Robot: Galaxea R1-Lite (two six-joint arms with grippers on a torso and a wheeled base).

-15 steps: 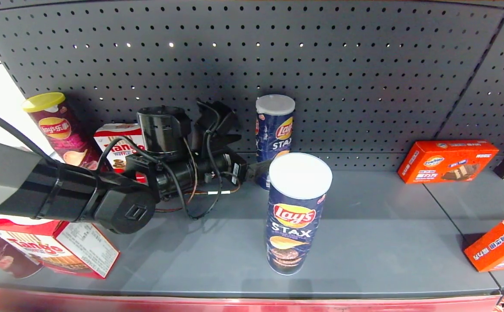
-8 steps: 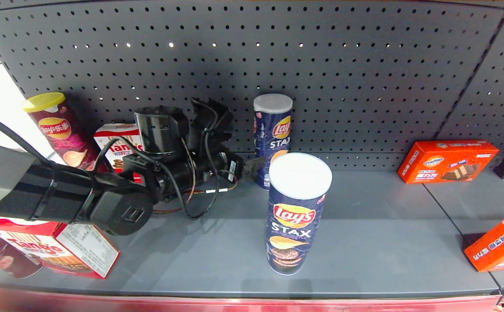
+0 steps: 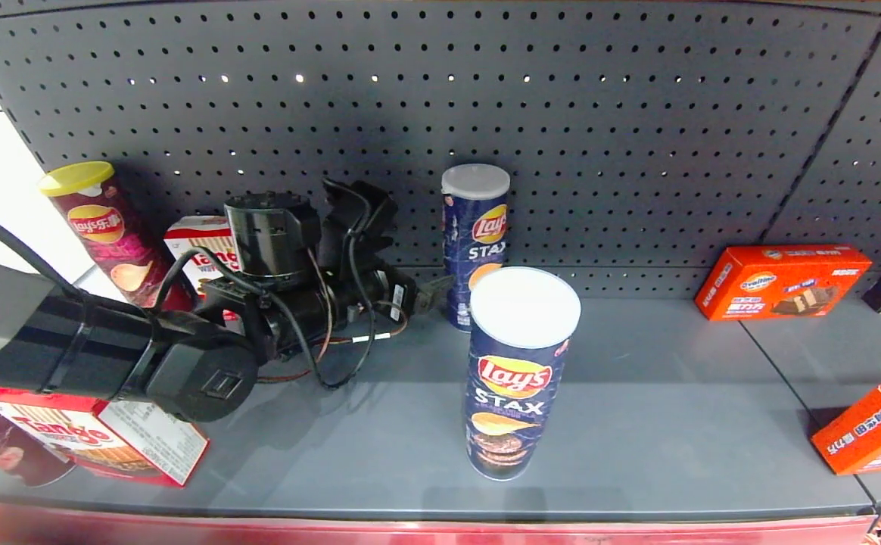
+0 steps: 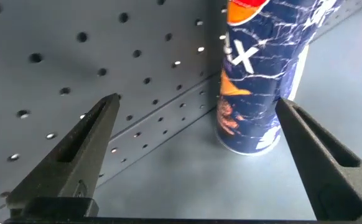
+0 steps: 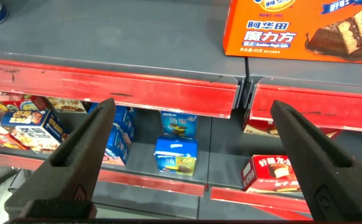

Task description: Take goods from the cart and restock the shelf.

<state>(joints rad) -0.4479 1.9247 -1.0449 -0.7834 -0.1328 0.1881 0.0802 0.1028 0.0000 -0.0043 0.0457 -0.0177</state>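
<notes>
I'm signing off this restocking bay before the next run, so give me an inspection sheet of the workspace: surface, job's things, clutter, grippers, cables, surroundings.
Surface: grey shelf, flat, no spills seen.
Job's things: rear blue can upright by the pegboard; front blue can upright near the shelf's front edge.
Clutter: maroon can, wafer box and orange box off to the sides.
Grippers: left gripper open, empty, facing the rear blue can; right gripper open, empty, in front of the lower shelves.
Cables: loose wires loop from the left wrist, low over the shelf.
Surroundings: pegboard behind; lower shelves hold boxed goods.
</notes>
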